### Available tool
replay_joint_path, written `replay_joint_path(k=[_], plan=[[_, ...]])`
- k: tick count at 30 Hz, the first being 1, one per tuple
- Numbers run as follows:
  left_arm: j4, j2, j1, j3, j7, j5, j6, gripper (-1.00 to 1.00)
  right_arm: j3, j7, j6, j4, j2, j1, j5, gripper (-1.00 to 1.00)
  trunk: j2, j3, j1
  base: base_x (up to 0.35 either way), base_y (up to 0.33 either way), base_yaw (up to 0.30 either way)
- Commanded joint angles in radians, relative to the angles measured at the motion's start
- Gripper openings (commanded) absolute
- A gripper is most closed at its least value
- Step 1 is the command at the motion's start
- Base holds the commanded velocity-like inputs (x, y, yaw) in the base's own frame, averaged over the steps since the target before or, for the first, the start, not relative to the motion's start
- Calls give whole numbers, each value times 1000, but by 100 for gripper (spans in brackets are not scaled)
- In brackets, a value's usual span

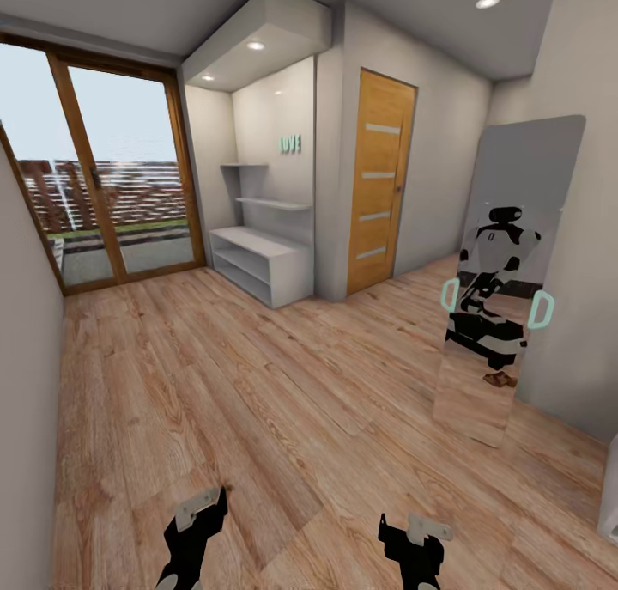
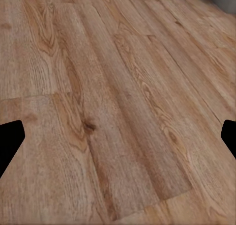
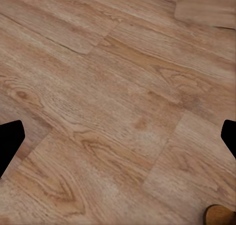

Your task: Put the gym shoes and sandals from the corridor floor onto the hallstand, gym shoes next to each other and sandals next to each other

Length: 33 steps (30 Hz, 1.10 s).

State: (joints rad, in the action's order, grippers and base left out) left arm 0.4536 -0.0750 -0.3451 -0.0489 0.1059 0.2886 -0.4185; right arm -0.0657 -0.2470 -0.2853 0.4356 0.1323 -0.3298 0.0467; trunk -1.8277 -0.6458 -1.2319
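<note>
The warm brown wood-grain plank floor runs the length of the corridor. At its far end, in a recess beside a tall glass door with an orange-brown wooden frame, stands the low pale-grey hallstand, its flat top and two open shelf levels bare, with staggered floating shelves on the back panel. It lies well apart from both tools, ahead and slightly left. The left tool and the right tool hang low over bare planks, each with its black fingers spread wide and gripping nothing, as both wrist views confirm. A tall frameless mirror leans against the right wall, reflecting the robot and a small brown shape on the floor, too small to identify. A tan rounded edge shows near the right tool; what it is cannot be told.
</note>
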Motion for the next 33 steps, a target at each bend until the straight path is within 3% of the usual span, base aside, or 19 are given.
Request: replay_joint_path(k=[1,12,33], plan=[[0,0,0,0,0,0,0,100,0,0,0,0,0,0,0,100,-7,-4,-4,0,0,0],[0,-8,0,1,0,-1,0,100,0,0,-1,0,0,0,-2,100,-21,-14,-12,0,0,0],[-2,-9,0,0,0,-1,0,100,1,0,-1,0,1,0,-2,100,-168,-80,-92,0,0,0]])
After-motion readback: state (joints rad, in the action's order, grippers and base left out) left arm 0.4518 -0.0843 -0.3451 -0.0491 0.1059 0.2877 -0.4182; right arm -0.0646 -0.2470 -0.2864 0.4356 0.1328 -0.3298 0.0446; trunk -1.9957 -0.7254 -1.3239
